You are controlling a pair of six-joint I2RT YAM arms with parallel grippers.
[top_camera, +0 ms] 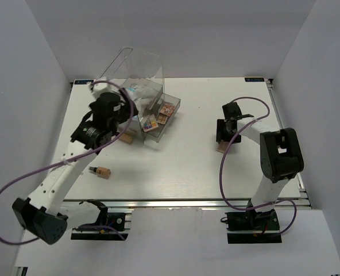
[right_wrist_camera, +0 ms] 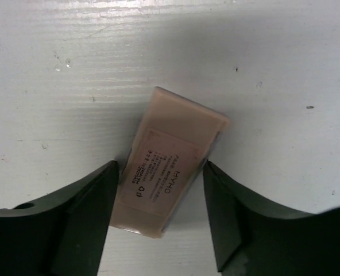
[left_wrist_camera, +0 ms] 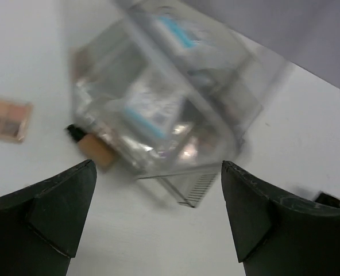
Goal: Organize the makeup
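Our right gripper (right_wrist_camera: 160, 190) straddles a tan palette (right_wrist_camera: 178, 149) lying label-up on the table (right_wrist_camera: 273, 57), with a finger close along each long edge; we cannot tell whether they grip it. Our left gripper (left_wrist_camera: 158, 195) hangs wide open and empty, facing the clear drawer box (left_wrist_camera: 176, 98), with a foundation bottle (left_wrist_camera: 95, 150) just beside that box.

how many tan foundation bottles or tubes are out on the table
2: a loose bottle by the left arm and a second bottle against the clear box. More may be hidden in the box.
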